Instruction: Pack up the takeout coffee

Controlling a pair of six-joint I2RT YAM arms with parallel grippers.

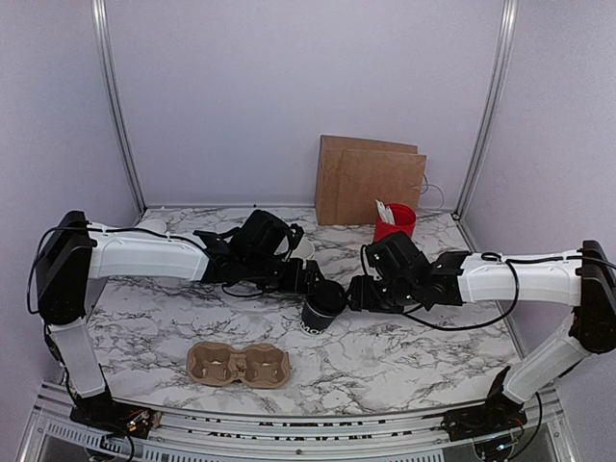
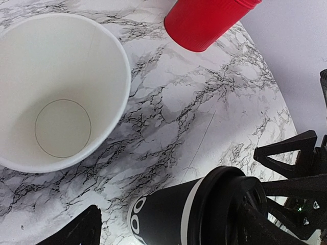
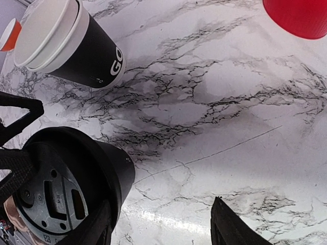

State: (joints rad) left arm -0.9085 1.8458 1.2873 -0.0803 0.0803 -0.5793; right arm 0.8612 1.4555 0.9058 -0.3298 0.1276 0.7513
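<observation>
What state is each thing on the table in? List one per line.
black cup: tilted, black lid on
white cup: unlidded, empty
cup carrier: lying flat, empty
paper bag: standing by the back wall
red cup: upright, holding white utensils
left fingers: apart, gripping nothing
right fingers: apart, gripping nothing

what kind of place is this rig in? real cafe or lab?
Most likely a lab test cell, not a cafe: plain walls on aluminium frame posts, a marble-print table, and staged props, a paper bag and a cup carrier.
</observation>
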